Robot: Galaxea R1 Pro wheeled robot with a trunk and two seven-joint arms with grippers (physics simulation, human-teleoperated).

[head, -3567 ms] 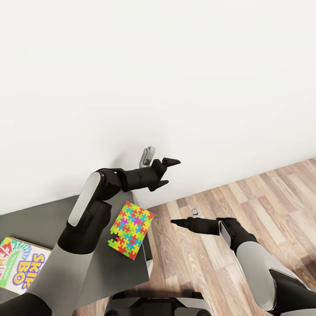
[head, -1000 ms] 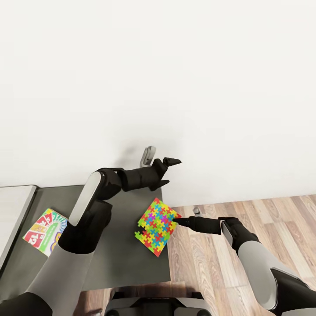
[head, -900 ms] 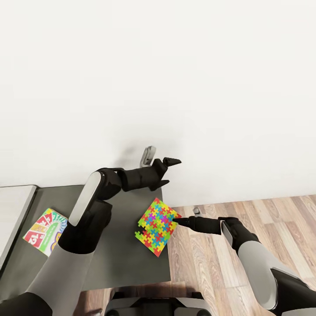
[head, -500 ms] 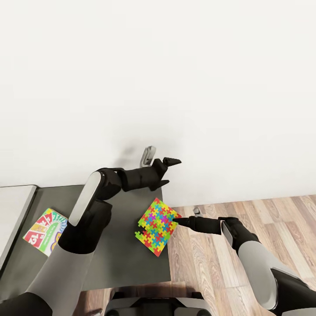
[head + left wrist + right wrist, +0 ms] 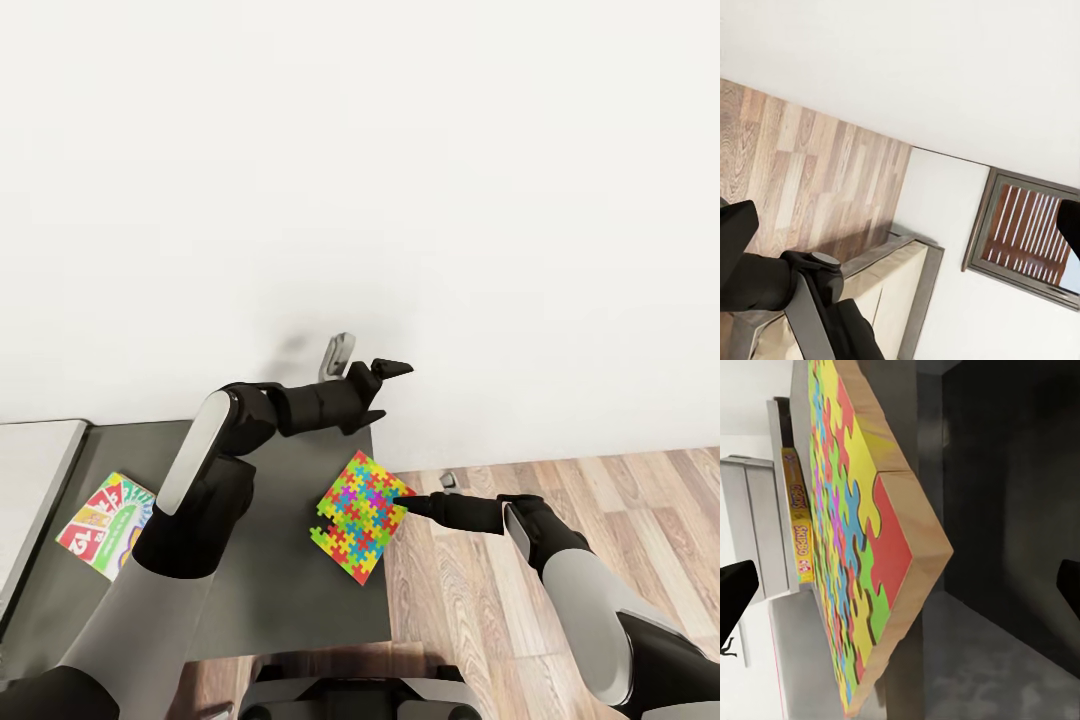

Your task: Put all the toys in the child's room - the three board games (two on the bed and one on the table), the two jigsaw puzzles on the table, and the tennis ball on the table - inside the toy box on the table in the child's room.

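One jigsaw puzzle (image 5: 360, 516) flat on the dark worktop (image 5: 270, 600), corner overhanging its right edge. Right hand (image 5: 400, 500), fingers spread and empty, touching or just beside that corner at 3 o'clock. Left hand (image 5: 385, 385) also released, raised at 12 o'clock, less well placed.

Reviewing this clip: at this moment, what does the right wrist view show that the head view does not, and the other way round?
Right wrist view alone: the jigsaw puzzle close up from the side, its thick wooden edge and a corner jutting past the table edge toward the camera, plus the "Skip-Bo" lettering on the side of the board game beyond it.

Head view alone: both arms, the left gripper raised near the wall, the right gripper at the puzzle's corner, the wooden floor.

Shared: puzzle, board game, dark table top.
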